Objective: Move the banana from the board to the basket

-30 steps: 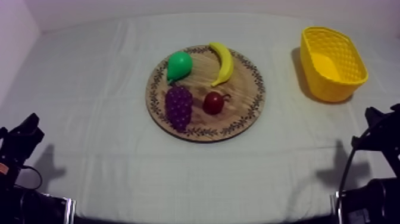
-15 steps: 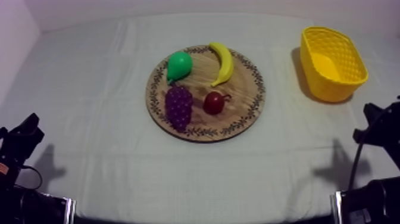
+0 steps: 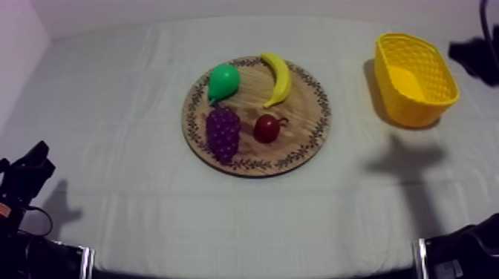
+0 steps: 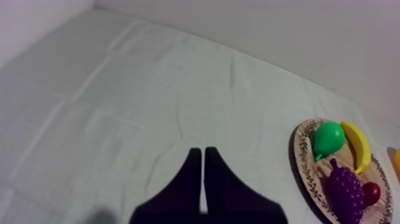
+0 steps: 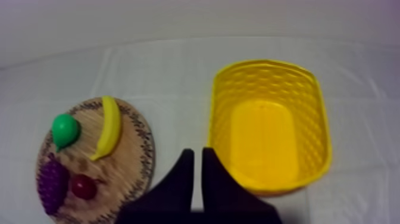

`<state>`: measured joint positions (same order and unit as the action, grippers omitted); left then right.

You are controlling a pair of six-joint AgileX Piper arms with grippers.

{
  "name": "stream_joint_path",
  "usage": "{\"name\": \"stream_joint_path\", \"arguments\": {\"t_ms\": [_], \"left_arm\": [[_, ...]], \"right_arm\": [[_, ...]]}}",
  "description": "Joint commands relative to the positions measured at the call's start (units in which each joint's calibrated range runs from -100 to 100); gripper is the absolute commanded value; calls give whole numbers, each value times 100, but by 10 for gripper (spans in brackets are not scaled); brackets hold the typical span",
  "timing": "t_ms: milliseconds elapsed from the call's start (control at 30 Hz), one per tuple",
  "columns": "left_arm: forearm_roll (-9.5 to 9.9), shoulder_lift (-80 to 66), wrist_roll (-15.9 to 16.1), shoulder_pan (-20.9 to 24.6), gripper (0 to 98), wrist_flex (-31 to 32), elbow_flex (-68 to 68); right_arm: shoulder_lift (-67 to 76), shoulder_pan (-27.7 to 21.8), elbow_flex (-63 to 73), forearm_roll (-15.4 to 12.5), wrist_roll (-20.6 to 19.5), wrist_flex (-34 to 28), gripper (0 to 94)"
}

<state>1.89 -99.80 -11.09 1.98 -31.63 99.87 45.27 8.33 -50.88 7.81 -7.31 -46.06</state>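
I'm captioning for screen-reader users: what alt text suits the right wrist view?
The right gripper, fingers shut together on nothing, hangs over the cloth right of the wooden board, by the yellow basket. The banana lies on the board with a pear, grapes and a small red fruit.

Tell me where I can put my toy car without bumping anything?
The wide bare cloth left of the wooden board, the strip in front of it, and the gap between board and yellow basket. The board is crowded: banana, pear, grapes, small red fruit.
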Motion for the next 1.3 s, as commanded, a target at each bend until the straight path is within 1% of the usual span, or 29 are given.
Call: {"name": "stream_joint_path", "arguments": {"t_ms": [0,67,167,333,600,767,933,1133,1167,1233,1267], "left_arm": [[-1,-3,0,1,1,-5,2],[-1,-3,0,1,1,-5,2],[-1,-3,0,1,1,-5,2],[-1,-3,1,1,1,-5,2],[-1,-3,3,1,1,-5,2],[-1,-3,3,1,1,-5,2],[-1,-3,-1,1,1,-5,2],[-1,-3,0,1,1,-5,2],[-1,-3,0,1,1,-5,2],[-1,-3,-1,1,1,-5,2],[-1,-3,-1,1,1,-5,2]], "right_arm": [[-1772,411,2187,126,-377,-628,41],[-2348,596,2787,114,-386,-1011,42],[-3151,793,3500,-29,-353,-1430,45],[-4157,982,4169,-269,-344,-1715,52],[-5291,1013,4763,-515,-402,-1711,61],[-5818,1027,4886,-630,-407,-1624,73],[-6083,1079,4758,-734,-386,-1450,84],[-6140,1249,4502,-763,-358,-1273,88],[-6143,1279,4460,-769,-342,-1249,109],[-6145,1331,4373,-795,-310,-1224,214],[-6144,1348,4329,-819,-280,-1210,289]]}}
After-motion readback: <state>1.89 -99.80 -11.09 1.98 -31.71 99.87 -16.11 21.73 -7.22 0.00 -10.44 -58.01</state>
